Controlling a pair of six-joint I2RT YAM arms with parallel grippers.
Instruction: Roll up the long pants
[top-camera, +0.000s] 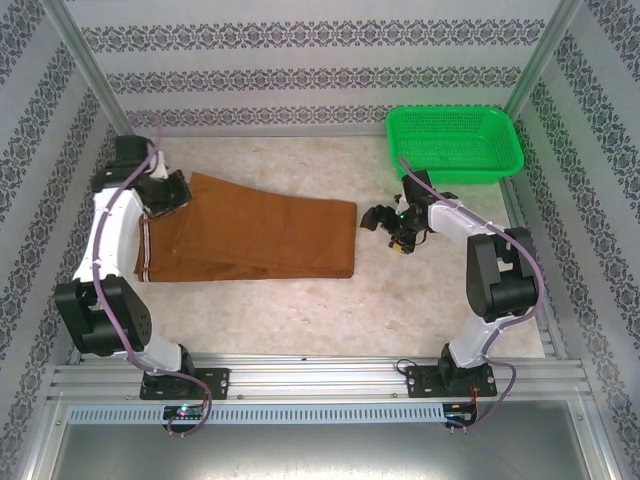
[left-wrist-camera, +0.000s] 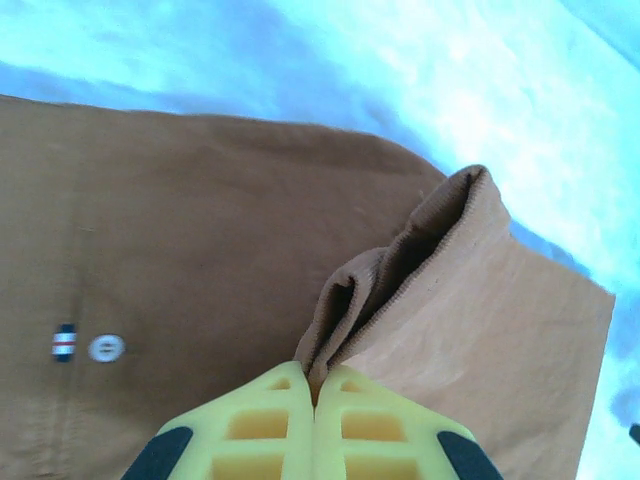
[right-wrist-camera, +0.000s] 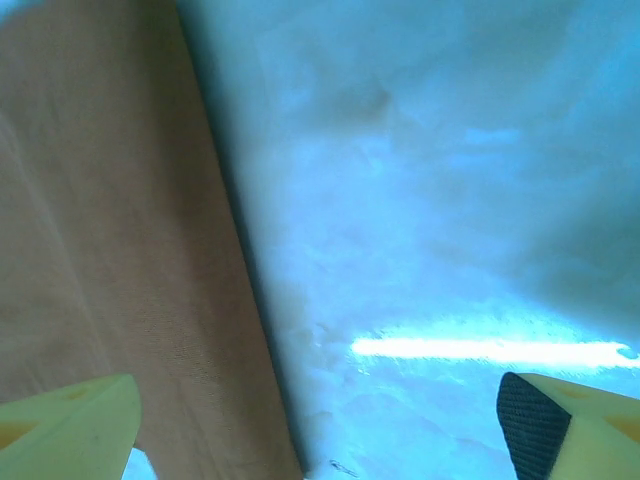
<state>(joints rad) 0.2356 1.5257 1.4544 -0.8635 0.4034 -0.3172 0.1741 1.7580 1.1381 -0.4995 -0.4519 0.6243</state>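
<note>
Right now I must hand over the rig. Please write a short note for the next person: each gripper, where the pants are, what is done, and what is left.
Left gripper: shut on a fold of the long pants at the waistband end, with the cloth pinched up.
Right gripper: open and holding nothing, beside the opposite end of the pants.
Pants: folded lengthwise and lying flat on the table.
Done: the fold only; no roll has been started.
Left: the whole roll, probably starting from the pinched end.
</note>
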